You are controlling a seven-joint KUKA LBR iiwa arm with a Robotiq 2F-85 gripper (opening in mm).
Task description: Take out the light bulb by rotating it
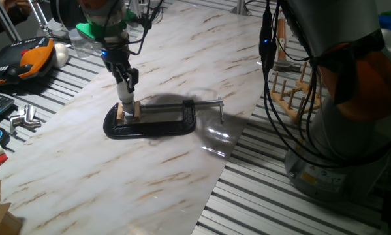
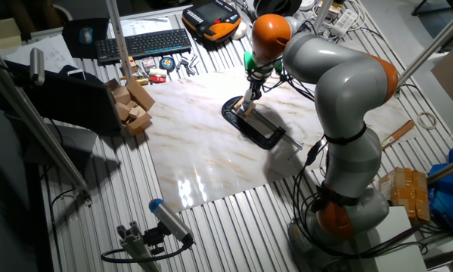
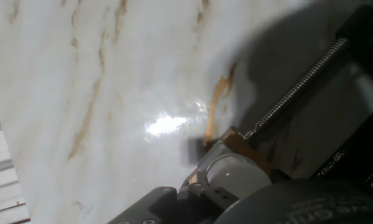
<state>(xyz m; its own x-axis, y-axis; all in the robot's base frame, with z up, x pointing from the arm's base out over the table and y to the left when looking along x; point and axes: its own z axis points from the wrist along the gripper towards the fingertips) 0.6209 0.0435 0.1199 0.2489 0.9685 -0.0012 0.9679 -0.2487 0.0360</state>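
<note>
- you will find the light bulb point(image 1: 126, 96) standing upright at the left end of the black c-clamp point(image 1: 153, 121), between two small wooden blocks point(image 1: 128, 111) that sit in the clamp.
- the clamp lies flat on the marble-patterned tabletop point(image 1: 84, 163); its threaded screw point(image 3: 298, 84) runs toward the blocks, with the handle bar at the far end.
- the hand point(image 1: 126, 82) points straight down over the bulb, with its dark fingers point(image 1: 131, 78) on either side of the white globe and closed against it.
- in the hand view, the frosted globe point(image 3: 233, 174) fills the lower middle of the frame, with a wooden block just behind it and the screw meeting that block.
- in the other fixed view, the hand point(image 2: 249, 97) sits over the near end of the clamp point(image 2: 258, 125); the bulb itself is small but can be made out there.
- an orange-and-black pendant point(image 1: 22, 60) lies on the slatted bench to the left, well apart from the clamp.
</note>
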